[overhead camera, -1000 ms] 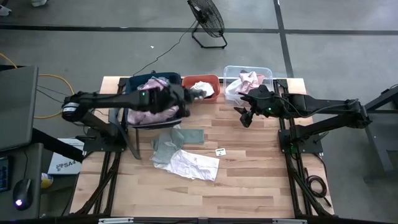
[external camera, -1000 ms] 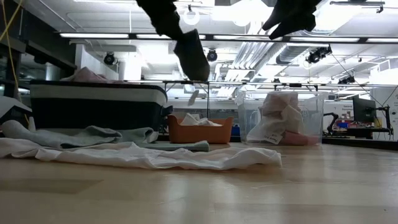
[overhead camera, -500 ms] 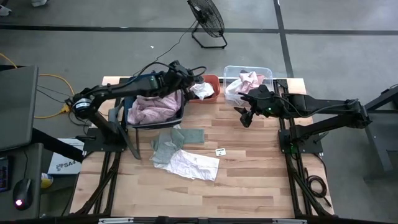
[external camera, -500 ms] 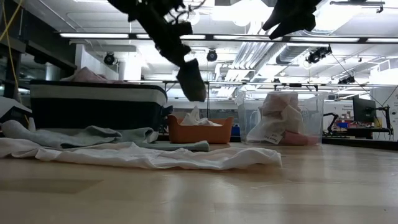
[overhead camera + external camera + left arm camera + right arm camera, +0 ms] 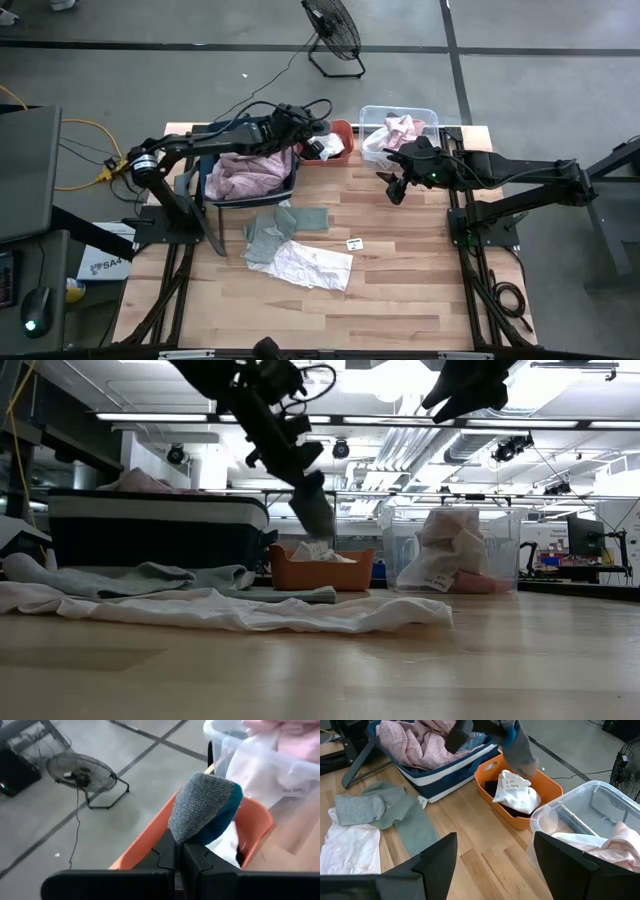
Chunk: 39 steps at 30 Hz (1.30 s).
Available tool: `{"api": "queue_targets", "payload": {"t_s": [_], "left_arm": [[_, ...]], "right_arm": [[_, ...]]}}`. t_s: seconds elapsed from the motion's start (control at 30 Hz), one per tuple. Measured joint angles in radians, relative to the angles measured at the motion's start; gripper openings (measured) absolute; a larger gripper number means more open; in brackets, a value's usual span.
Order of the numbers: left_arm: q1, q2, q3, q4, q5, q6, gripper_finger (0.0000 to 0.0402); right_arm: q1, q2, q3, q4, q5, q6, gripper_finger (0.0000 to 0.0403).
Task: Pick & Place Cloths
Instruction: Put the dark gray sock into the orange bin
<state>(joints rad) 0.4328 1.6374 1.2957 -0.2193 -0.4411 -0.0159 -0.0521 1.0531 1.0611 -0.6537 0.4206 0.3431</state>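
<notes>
Bright, even overhead light with soft shadows; ceiling strip lights (image 5: 345, 418) glare in the low view.

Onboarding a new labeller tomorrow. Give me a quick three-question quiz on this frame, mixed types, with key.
1. True or false: the left gripper is shut on a grey and teal sock.
2. Which bin lies under that sock? A) dark basket B) orange bin C) clear bin
3. Fill in: the right gripper hovers over the table, open and ____.

Key: 1 true. 2 B; it already holds a white cloth. 3 empty.
</notes>
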Motion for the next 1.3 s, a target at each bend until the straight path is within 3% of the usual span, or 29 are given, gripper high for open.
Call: {"api": "queue_targets", "payload": {"t_s": [0.17,0.57,1.3], "left_arm": [[0.013,0.059,0.011,-0.002,0.025,-0.044,0.0000],[0.012,0.238,0.216,-0.208,0.044,-0.159,0.0000],[0.025,0.379,0.227,-0.211,0.103,-0.227,0.0000]], "right_arm": [[0.000,0.000,0.000,0.000,0.000,0.000,0.0256],[0.000,0.000,0.000,0.000,0.000,0.000,0.0256],[0.000,0.000,0.000,-0.001,0.000,0.005,0.0256]]}}
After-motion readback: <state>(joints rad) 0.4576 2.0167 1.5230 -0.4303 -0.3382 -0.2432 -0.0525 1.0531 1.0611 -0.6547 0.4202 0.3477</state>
